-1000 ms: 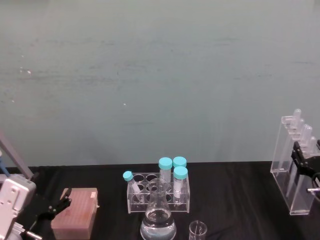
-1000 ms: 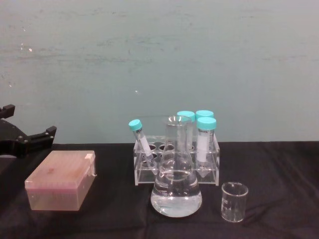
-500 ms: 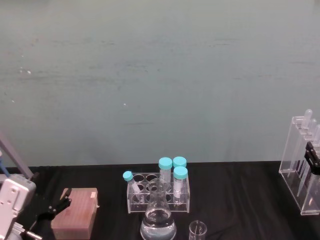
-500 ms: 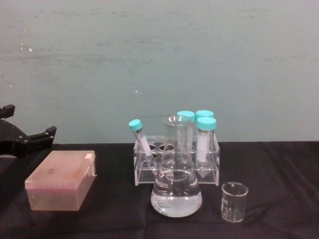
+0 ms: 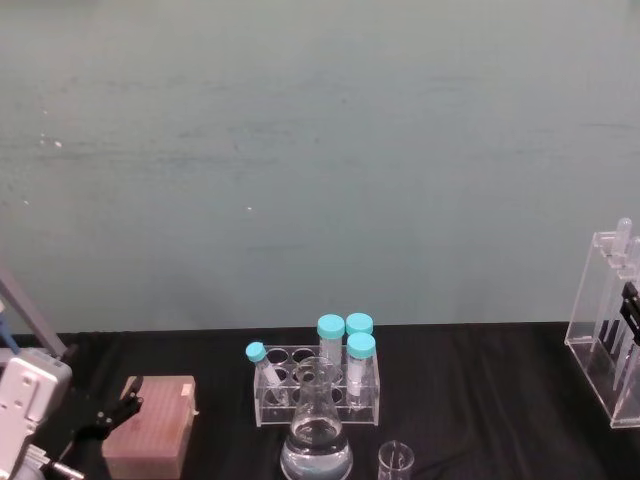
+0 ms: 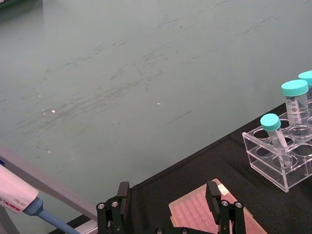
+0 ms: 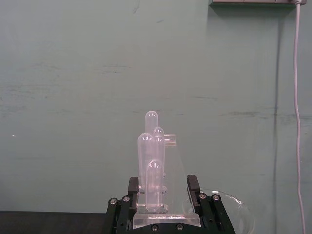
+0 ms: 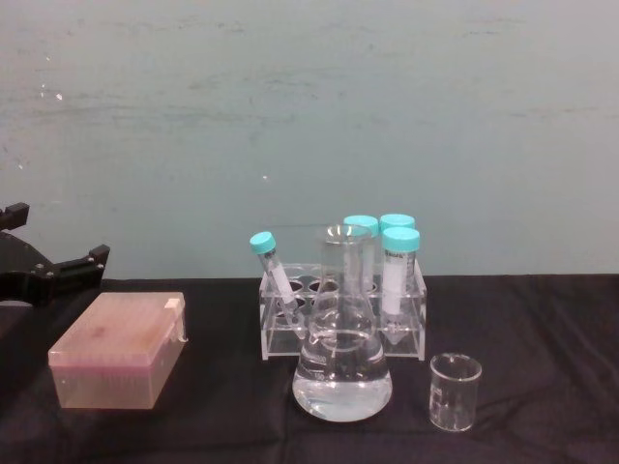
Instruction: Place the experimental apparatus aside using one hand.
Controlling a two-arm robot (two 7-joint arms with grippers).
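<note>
Left hand is far left, fingers spread wide, holding nothing, close by the pink tip box on the black tabletop. Centre: small clear rack with four teal-capped tubes, the left one leaning. Conical flask with clear liquid sits directly in front of it, small beaker just right of the flask. At the far right, tall acrylic rack of long glass tubes stands upright, right hand clamped on its narrow sides. Can't tell if its base touches the tabletop.
</note>
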